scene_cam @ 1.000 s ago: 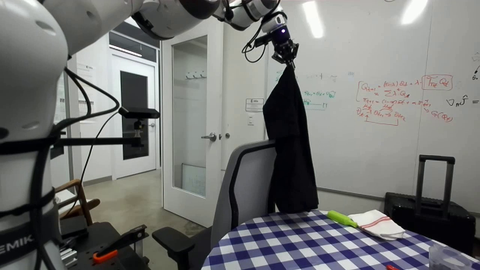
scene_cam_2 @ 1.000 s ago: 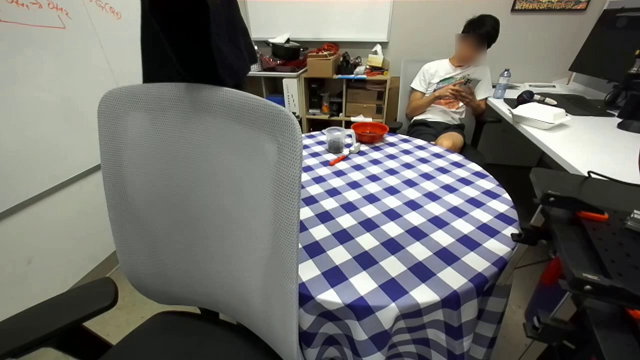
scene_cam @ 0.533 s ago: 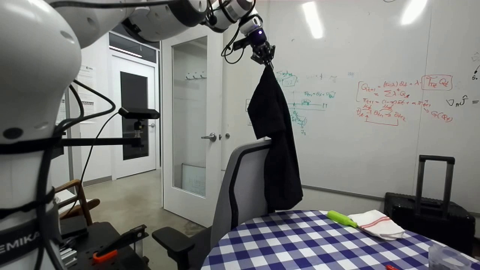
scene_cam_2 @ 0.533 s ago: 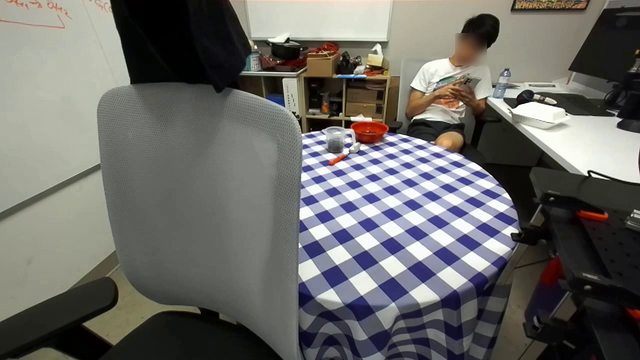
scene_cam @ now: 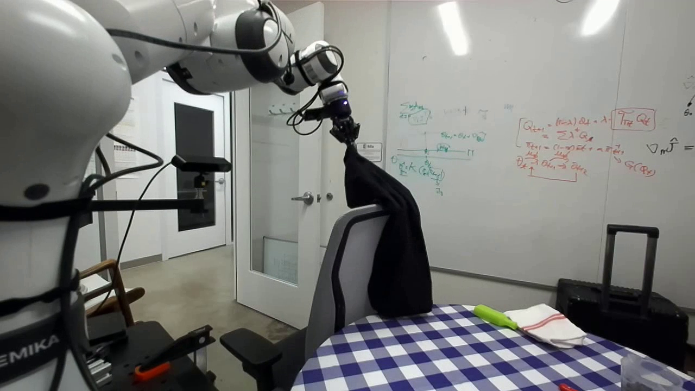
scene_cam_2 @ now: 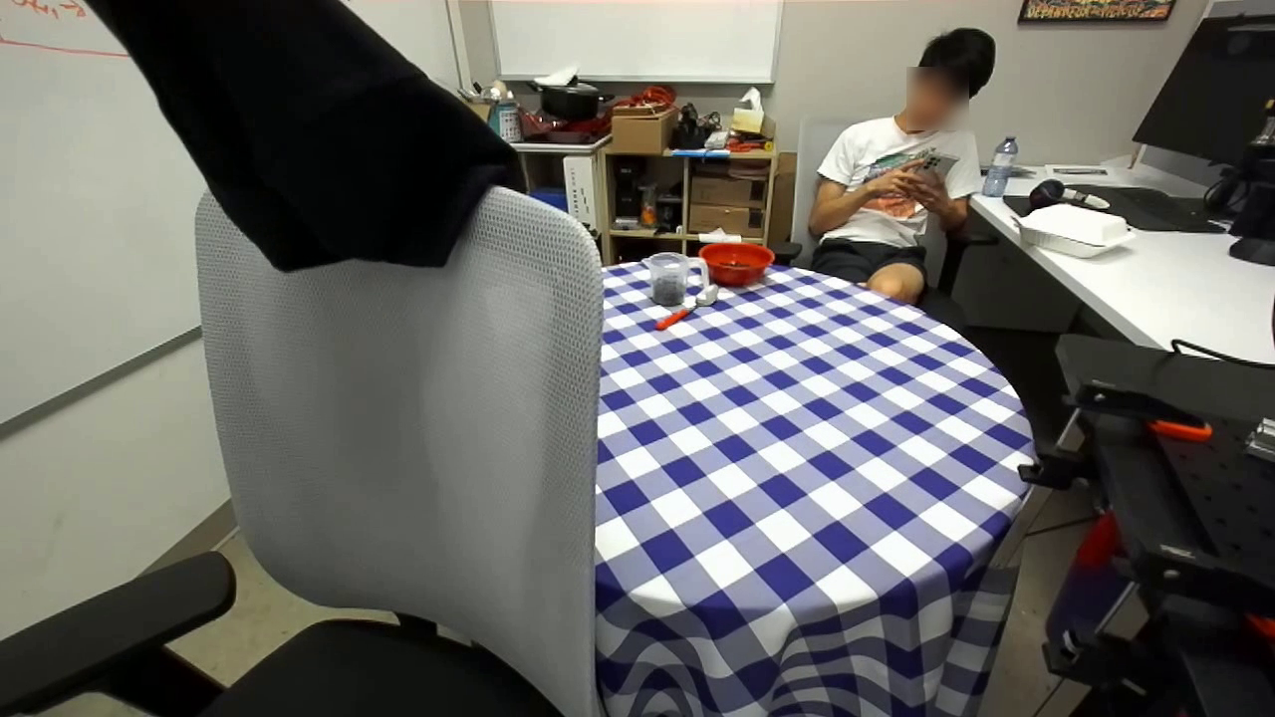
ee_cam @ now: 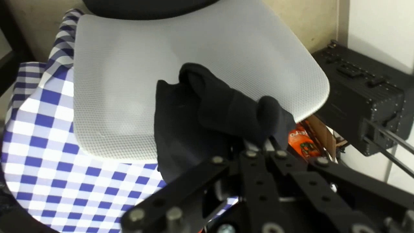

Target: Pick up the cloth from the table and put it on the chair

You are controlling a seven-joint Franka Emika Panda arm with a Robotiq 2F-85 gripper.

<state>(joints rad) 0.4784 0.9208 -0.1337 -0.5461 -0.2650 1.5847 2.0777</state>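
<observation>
The black cloth (scene_cam: 402, 260) lies bent over the top edge of the grey chair backrest (scene_cam: 355, 266). Its long part hangs on the table side, down to the table's edge. In an exterior view a fold of the cloth (scene_cam_2: 339, 149) hangs over the seat side of the backrest (scene_cam_2: 398, 428). My gripper (scene_cam: 352, 142) is shut on the cloth's upper end, above and to the seat side of the backrest. In the wrist view the gripper (ee_cam: 261, 147) pinches the bunched cloth (ee_cam: 194, 129) above the backrest (ee_cam: 129, 64). The gripper is out of view in an exterior view.
The round table with a checked tablecloth (scene_cam: 380, 353) stands against the chair's back. On it are a green-handled tool (scene_cam: 494, 316), a white towel (scene_cam: 545, 323), a clear jug (scene_cam_2: 667, 279) and a red bowl (scene_cam_2: 737, 263). A person (scene_cam_2: 896, 189) sits behind.
My gripper has moved left and down in an exterior view, drawing the cloth across the backrest's top. The cloth, hanging nearly straight before, now bends over it, with a fold on the seat side.
</observation>
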